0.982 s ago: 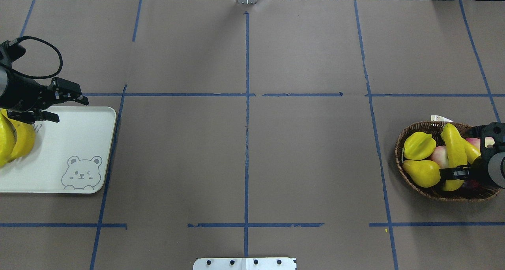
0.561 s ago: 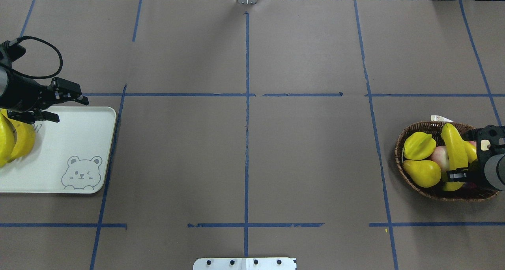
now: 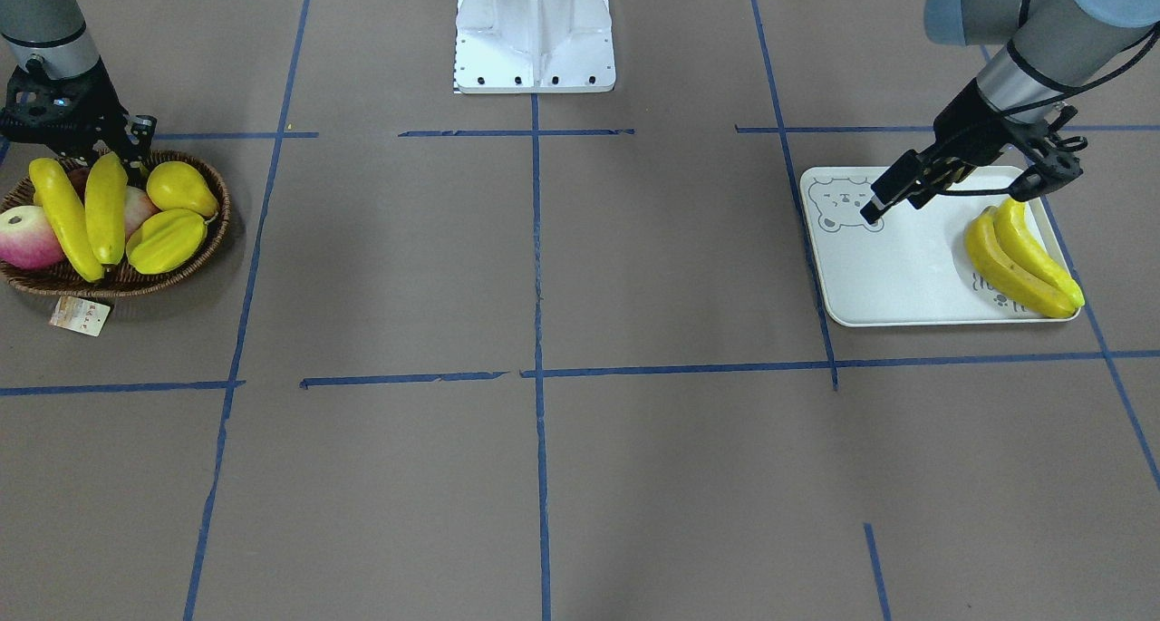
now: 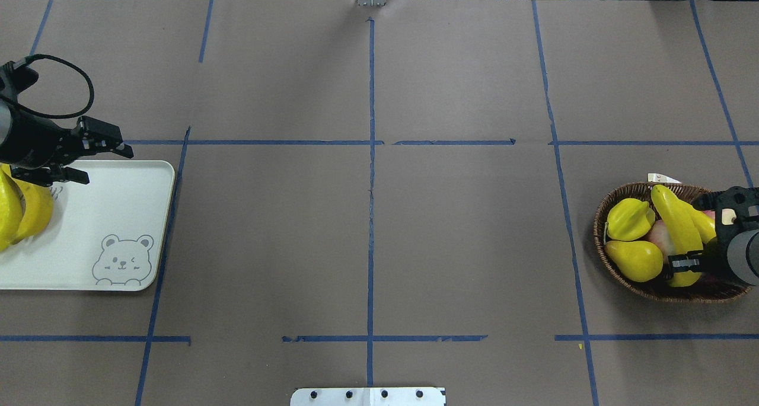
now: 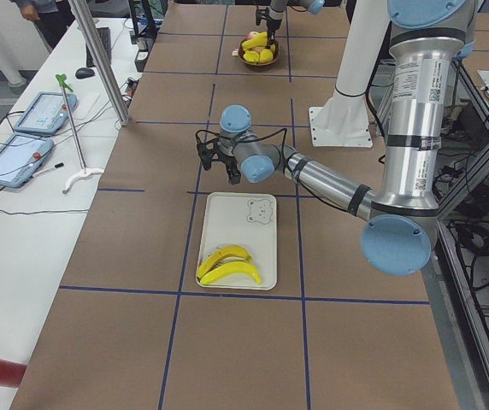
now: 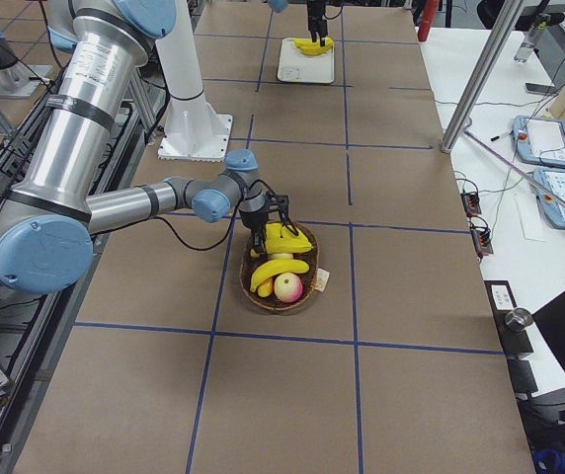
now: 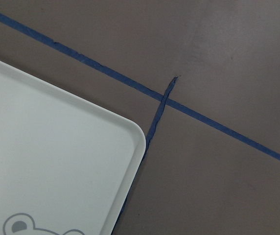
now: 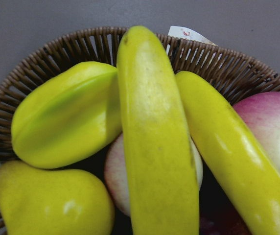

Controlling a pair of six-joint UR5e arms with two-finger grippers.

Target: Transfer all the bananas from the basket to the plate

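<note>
bananas (image 3: 1019, 258) lie two and two: one pair side by side and touching on the plate (image 4: 107, 210), at the end away from its bear print; the other pair in the basket (image 4: 652, 291), among a starfruit (image 4: 630, 219), a pear (image 4: 635, 261) and a pink apple (image 3: 27, 237). the right claw (image 4: 682, 264) reaches into the basket, its fingers closed around the near end of the middle banana (image 4: 673, 222). the left claw (image 4: 104, 166) hovers over the plate's far edge, spread wide and empty. plate and basket sit well apart at opposite ends of the brown table (image 4: 367, 234).
</note>
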